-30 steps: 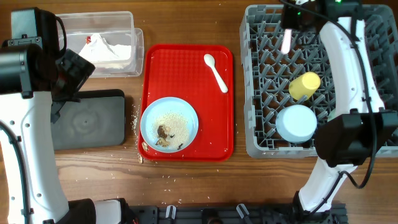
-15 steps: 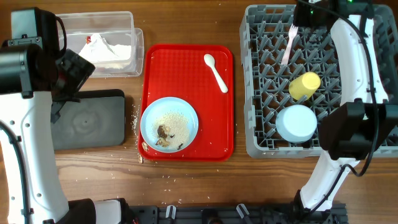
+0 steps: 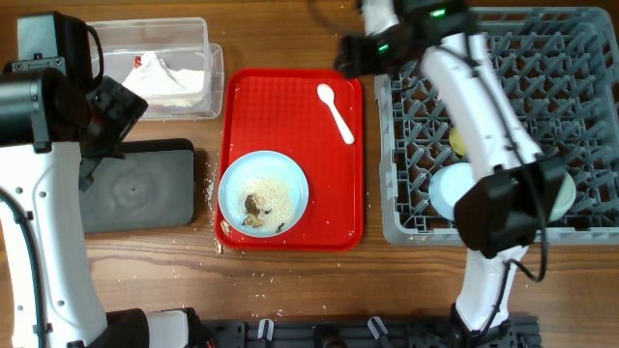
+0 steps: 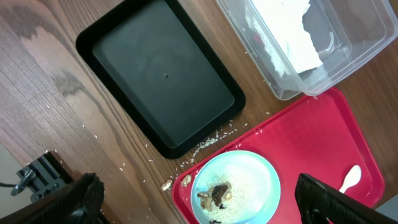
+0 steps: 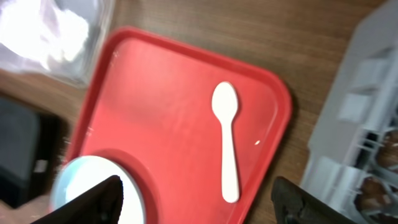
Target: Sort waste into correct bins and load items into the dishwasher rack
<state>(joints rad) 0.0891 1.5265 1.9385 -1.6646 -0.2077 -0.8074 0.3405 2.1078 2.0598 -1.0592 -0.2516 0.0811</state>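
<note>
A light blue plate (image 3: 263, 193) with rice and brown scraps sits at the front of the red tray (image 3: 290, 97). A white spoon (image 3: 336, 112) lies at the tray's back right. My right gripper (image 3: 353, 53) hovers open above that corner, the spoon (image 5: 227, 146) between its spread fingers and well below them. The grey rack (image 3: 580, 97) holds a yellow cup (image 3: 456, 143) and an upturned light blue bowl (image 3: 447, 188), both partly behind the right arm. My left gripper (image 3: 114, 108) hangs open and empty, high over the black tray (image 4: 161, 74). The napkin (image 3: 164, 72) lies in the clear tub (image 3: 193, 39).
Loose rice grains (image 3: 211, 184) and a food scrap (image 3: 220, 246) lie on the wooden table by the red tray's left edge. The black tray (image 3: 135, 184) sits left of them. The rack's wall (image 5: 367, 124) rises close to the right of the spoon.
My right gripper let the fork go in the rack, opened wide, and swung left to above the red tray's back right corner. The left arm has not moved.
</note>
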